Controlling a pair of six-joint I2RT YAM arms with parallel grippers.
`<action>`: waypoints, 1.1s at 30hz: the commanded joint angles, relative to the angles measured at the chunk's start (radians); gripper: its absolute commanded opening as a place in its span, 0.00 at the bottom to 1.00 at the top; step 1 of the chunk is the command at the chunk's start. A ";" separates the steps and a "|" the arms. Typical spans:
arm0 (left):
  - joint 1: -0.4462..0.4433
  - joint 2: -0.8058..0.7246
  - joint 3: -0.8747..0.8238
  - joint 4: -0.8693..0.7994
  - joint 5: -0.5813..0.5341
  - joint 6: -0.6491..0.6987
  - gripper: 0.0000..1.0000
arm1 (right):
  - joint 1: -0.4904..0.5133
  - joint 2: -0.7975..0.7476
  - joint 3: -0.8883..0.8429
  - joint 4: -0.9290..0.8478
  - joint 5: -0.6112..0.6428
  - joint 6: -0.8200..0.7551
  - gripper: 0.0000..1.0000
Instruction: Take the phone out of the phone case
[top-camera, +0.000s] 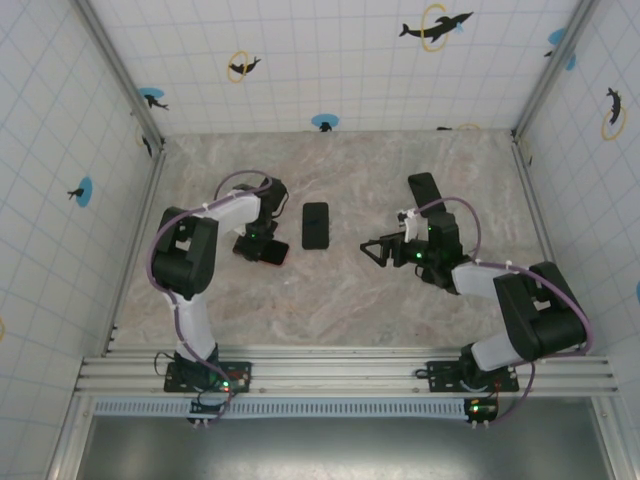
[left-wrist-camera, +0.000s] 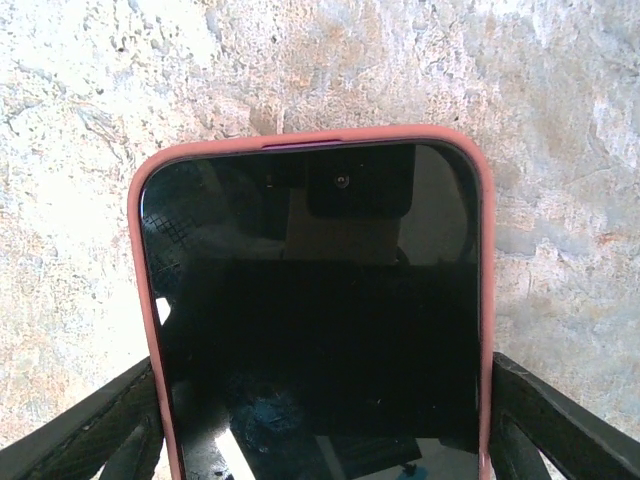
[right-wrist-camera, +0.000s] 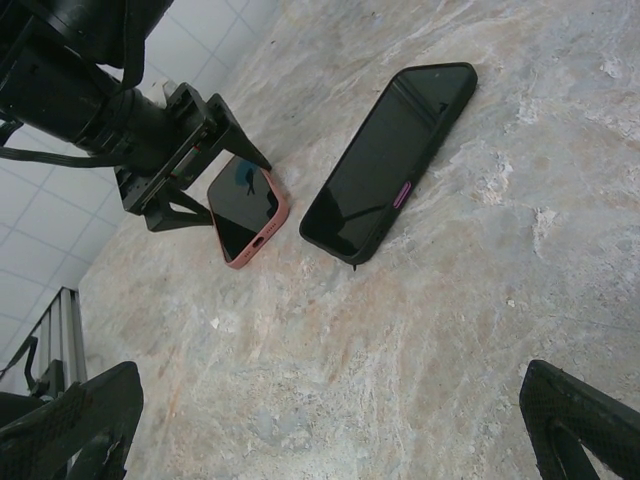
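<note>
Marbled tabletop (top-camera: 330, 300), tiled walls (top-camera: 330, 60). Pink phone case (left-wrist-camera: 310, 140) hugging dark, glossy phone (left-wrist-camera: 310, 330), face up, left of centre beside black handset (top-camera: 315, 225). Left gripper (top-camera: 258, 240) clamped on its end. Right gripper (top-camera: 372, 250) gaping, empty.

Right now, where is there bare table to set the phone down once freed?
Free: the band of table just beyond the front rail, and the far strip along the back wall. Crowded: the middle, where the left gripper holds the pink-cased phone beside the black phone, the open right gripper close by.
</note>
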 joint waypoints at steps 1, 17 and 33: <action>-0.011 0.072 -0.051 0.007 0.091 -0.018 0.69 | -0.004 0.000 -0.024 0.051 -0.026 0.021 1.00; -0.011 -0.145 -0.008 -0.010 0.023 0.228 0.63 | 0.181 0.062 0.000 0.159 0.113 0.250 0.99; -0.074 -0.316 -0.009 0.152 0.202 0.463 0.60 | 0.377 0.298 0.228 0.221 0.241 0.368 0.88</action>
